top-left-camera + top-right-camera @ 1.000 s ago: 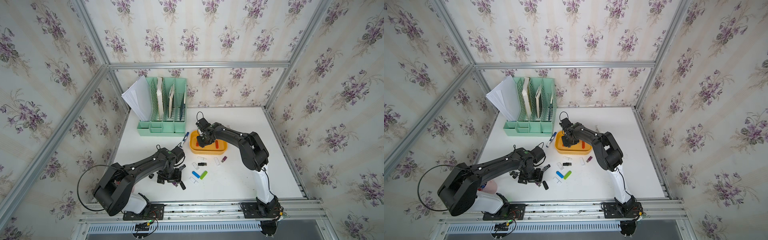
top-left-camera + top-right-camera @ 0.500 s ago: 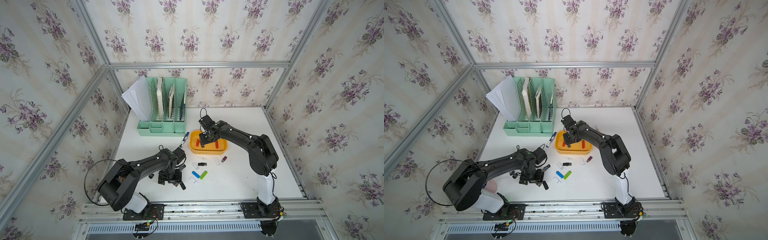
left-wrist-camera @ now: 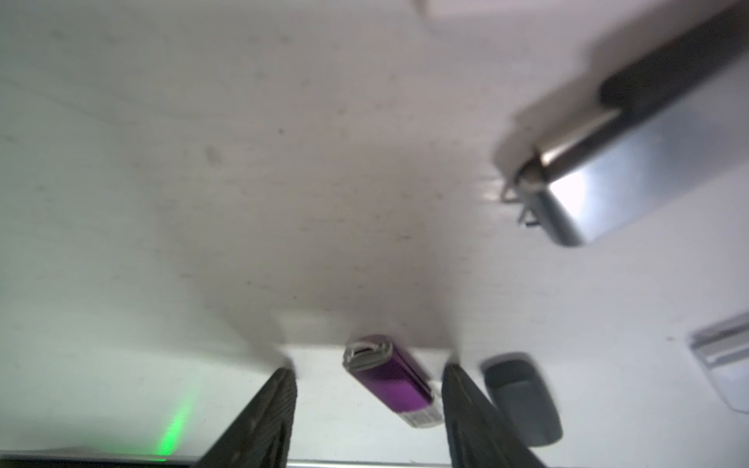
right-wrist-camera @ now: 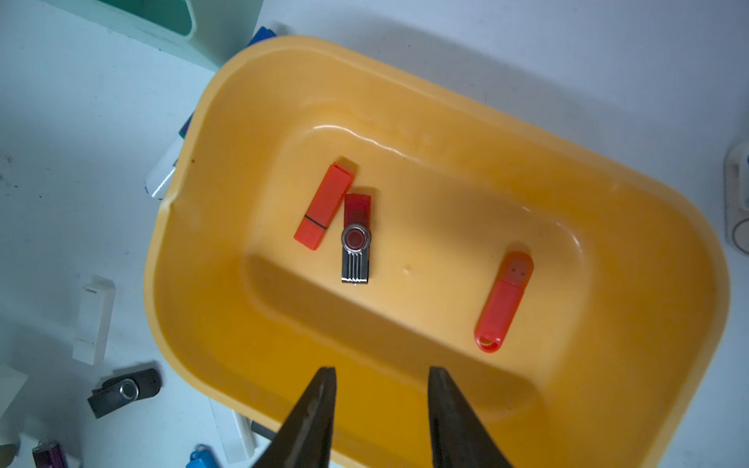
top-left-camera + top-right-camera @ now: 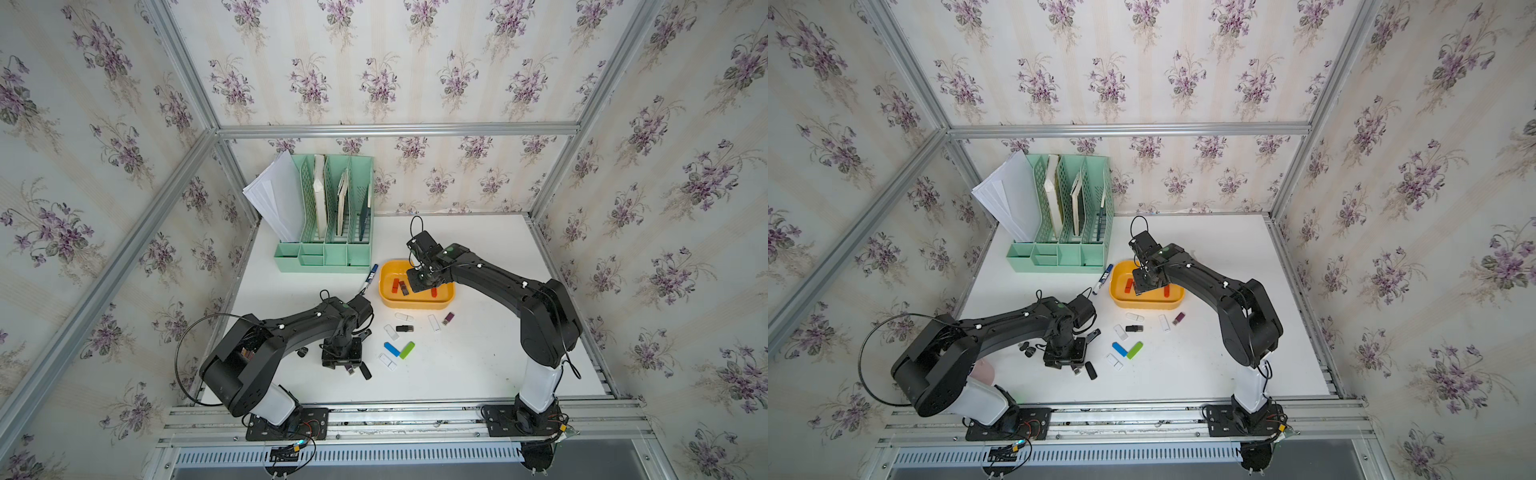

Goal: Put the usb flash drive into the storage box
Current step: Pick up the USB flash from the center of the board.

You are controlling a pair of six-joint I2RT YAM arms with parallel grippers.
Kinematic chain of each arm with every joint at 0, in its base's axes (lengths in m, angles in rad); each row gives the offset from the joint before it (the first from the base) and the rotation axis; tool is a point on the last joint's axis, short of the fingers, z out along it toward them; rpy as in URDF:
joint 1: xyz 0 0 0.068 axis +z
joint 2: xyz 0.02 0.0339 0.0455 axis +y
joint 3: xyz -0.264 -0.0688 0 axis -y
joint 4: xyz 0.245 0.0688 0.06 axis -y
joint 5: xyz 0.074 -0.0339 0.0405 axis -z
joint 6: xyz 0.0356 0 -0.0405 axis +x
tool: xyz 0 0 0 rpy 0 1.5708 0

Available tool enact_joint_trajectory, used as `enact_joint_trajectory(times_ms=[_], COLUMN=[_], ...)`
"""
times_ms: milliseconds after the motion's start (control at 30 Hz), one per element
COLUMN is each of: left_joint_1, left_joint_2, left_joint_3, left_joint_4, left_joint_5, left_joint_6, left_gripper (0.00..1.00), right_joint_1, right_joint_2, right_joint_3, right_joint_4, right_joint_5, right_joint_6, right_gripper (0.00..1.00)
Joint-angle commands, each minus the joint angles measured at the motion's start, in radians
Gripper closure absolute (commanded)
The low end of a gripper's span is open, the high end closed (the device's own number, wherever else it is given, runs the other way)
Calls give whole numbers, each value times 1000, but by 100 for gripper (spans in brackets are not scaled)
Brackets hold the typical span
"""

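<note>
**A:** Where is the purple usb flash drive (image 3: 389,381) lying?

**B:** It's lying flat on the tabletop (image 5: 457,374) at the near left, slantwise between the jaws of the left gripper (image 3: 369,369). They're standing apart on either side of it, not pinching it yet.

**A:** Is anything crowding it?

**B:** A dark grey drive (image 3: 523,397) is sitting just beside the outside of one jaw.

**A:** So how should the pinch be going?

**B:** The purple one is sitting nearer that same jaw and askew. I'd be centring on its body and squeezing its long sides, keeping the grey one out.

**A:** And the storage box (image 5: 417,304)?

**B:** It's sitting farther back and to the right, well apart, with three red drives inside. The right gripper (image 4: 381,369) is hovering over it, jaws released and empty, so it's probably blocking the drop.
</note>
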Motion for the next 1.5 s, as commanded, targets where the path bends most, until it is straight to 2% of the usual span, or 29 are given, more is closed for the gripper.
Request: enact_joint_trajectory(times_ms=[0,167,333,500,667,833,1267,1467], left_joint_1=[1,1,1,1,1,1,1,1], left_joint_2=[-6,-15,-14,-12,0,11,5,4], left_joint_3=[-16,-26,-27,-33,-34,-32,-40,-46], left_joint_4=[-2,3,4,8,14,16,9,14], left_joint_5=[-16,-11,-11,-14,-18,-17,-25,-23], left_joint_6=[-5,-5,1,10,23,42,60,63], left_gripper=[46,56,62,64,67,69,73,73], right_joint_1=[22,81,149,212,270,316,337,337], right_joint_2=[-27,-78,-127,-141,-194,-197,-121,-95], right_joint_3=[-18,-56,-97,-146,-256,-316,-358,-335], right_joint_4=[-9,-11,-44,-130,-79,-36,28,40], right_joint_5=[3,-3,-2,17,-33,-53,-16,9], right_joint_6=[23,56,136,286,415,481,564,604], right_gripper=[57,57,57,55,52,51,52,48])
